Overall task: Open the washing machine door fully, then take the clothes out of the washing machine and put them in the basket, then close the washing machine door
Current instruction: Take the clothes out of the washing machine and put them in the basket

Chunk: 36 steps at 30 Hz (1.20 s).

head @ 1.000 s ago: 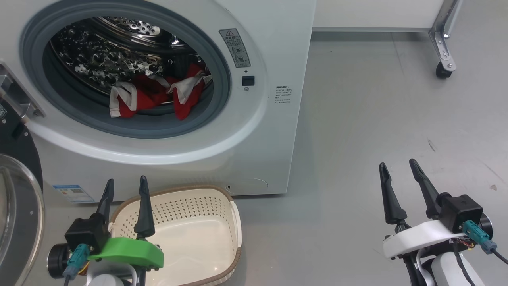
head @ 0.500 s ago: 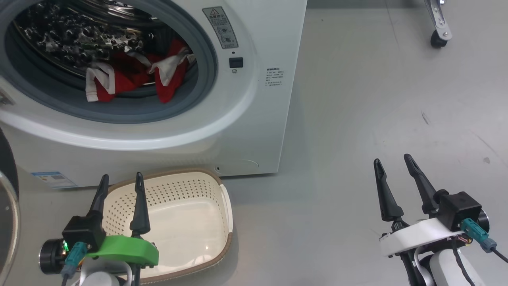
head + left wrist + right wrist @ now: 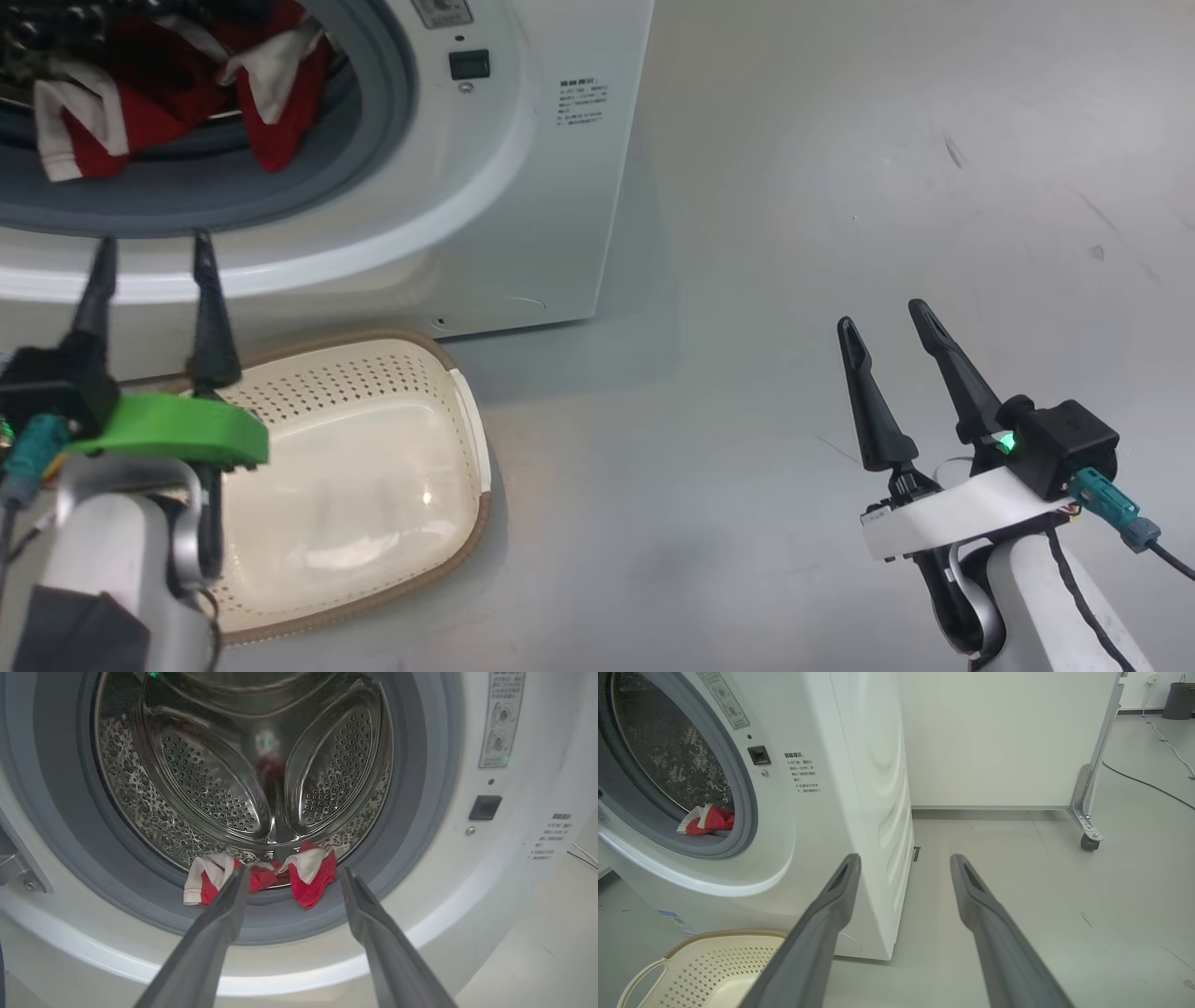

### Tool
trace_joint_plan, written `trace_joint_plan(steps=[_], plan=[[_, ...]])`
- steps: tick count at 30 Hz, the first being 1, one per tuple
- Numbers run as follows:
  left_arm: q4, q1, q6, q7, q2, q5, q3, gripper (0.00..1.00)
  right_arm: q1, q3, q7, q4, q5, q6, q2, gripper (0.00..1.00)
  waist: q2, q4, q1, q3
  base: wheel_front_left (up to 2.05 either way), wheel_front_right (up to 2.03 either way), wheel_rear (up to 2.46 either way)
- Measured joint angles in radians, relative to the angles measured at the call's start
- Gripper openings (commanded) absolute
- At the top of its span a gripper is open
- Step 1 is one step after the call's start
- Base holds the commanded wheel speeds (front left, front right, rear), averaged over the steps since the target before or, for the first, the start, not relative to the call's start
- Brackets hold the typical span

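Observation:
The washing machine (image 3: 523, 187) stands at the upper left with its round opening uncovered; its door is out of view. Red and white clothes (image 3: 140, 103) lie at the drum's front and spill onto the grey gasket. My left gripper (image 3: 152, 243) is open above the basket's far left corner, its tips just below the opening's lower rim. In the left wrist view the open left gripper (image 3: 295, 871) frames the clothes (image 3: 310, 877), still short of them. The cream basket (image 3: 355, 485) sits on the floor before the washer, holding nothing. My right gripper (image 3: 881, 314) hangs open over bare floor to the right.
The right wrist view has the washer's side (image 3: 873, 788), the basket (image 3: 714, 961) at the lower left and a metal frame leg with a caster (image 3: 1087, 842) at the back right near a white wall. Grey floor stretches to the right of the washer.
The head camera has swung, shifting the whole picture up and left. My left gripper has moved from beside the basket toward the washer's opening. The right gripper stays much as it was.

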<state>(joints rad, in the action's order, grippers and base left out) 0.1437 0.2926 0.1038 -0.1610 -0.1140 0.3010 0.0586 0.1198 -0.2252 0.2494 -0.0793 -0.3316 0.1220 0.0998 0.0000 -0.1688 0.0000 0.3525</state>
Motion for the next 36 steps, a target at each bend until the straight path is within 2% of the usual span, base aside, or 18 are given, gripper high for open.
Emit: trace_joint_plan(steps=[10, 17, 26, 36], plan=[[0.063, 0.21, 0.007, 0.143, -0.104, -0.086, -0.072, 1.0, 0.079, -0.016, 0.003, 0.011, -0.027, 0.0, -0.007, 1.0, 0.0, -0.08, 0.0, 0.125, 0.0, 0.0, 0.0], [0.151, 0.34, 0.01, 0.25, -0.193, -0.195, -0.06, 1.0, 0.114, -0.026, 0.003, 0.011, -0.035, 0.0, -0.016, 1.0, 0.0, -0.132, 0.0, 0.194, 0.0, 0.0, 0.0], [0.284, 0.481, 0.01, 0.385, -0.267, -0.302, -0.056, 1.0, 0.148, -0.046, 0.003, 0.008, -0.038, 0.0, -0.026, 1.0, 0.0, -0.179, 0.0, 0.252, 0.0, 0.0, 0.0], [0.395, 0.612, 0.01, 0.486, -0.282, -0.393, -0.105, 1.0, 0.159, -0.053, 0.003, -0.003, -0.048, 0.0, -0.035, 1.0, 0.0, -0.205, 0.0, 0.281, 0.0, 0.0, 0.0]])
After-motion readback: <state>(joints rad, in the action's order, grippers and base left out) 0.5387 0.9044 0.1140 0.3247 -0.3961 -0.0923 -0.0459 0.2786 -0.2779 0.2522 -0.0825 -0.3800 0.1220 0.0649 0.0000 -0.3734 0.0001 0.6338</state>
